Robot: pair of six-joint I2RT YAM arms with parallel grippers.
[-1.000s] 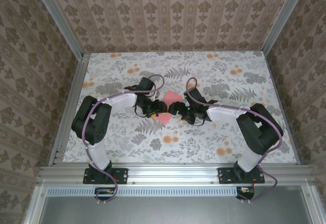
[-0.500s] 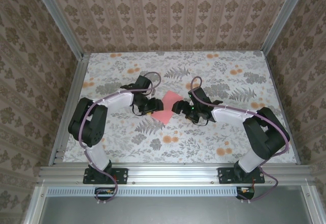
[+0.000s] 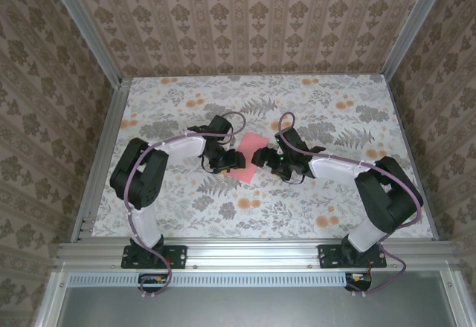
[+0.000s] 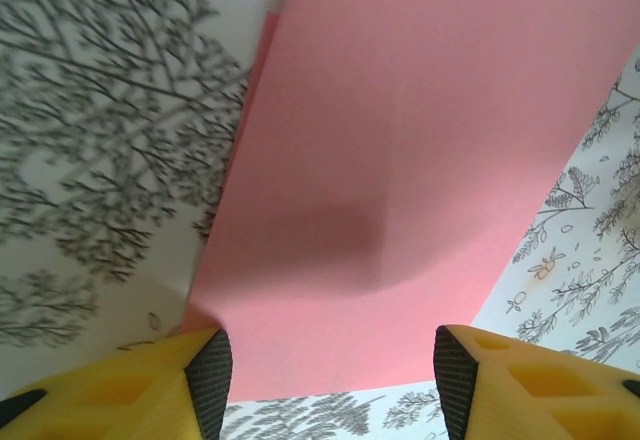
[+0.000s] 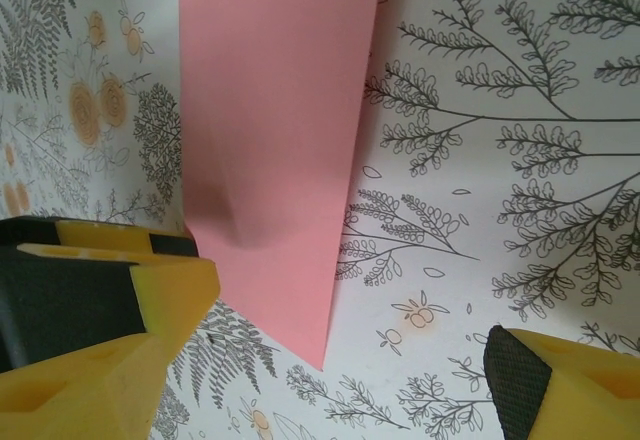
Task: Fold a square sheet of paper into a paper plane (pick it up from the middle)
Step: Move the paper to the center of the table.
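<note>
Nothing legible — the square sheet of paper [image 4: 400, 160] (plain pink) bears no text.

Salmon-pink paper [image 3: 248, 159], grey-and-orange floral tabletop [image 3: 186, 202]

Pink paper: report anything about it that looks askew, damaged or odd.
The square sheet of paper is folded unevenly: in the left wrist view a sliver of the lower layer juts past the top layer's left edge, and a soft bulge mid-sheet keeps it from lying flat. No tear shows.
</note>
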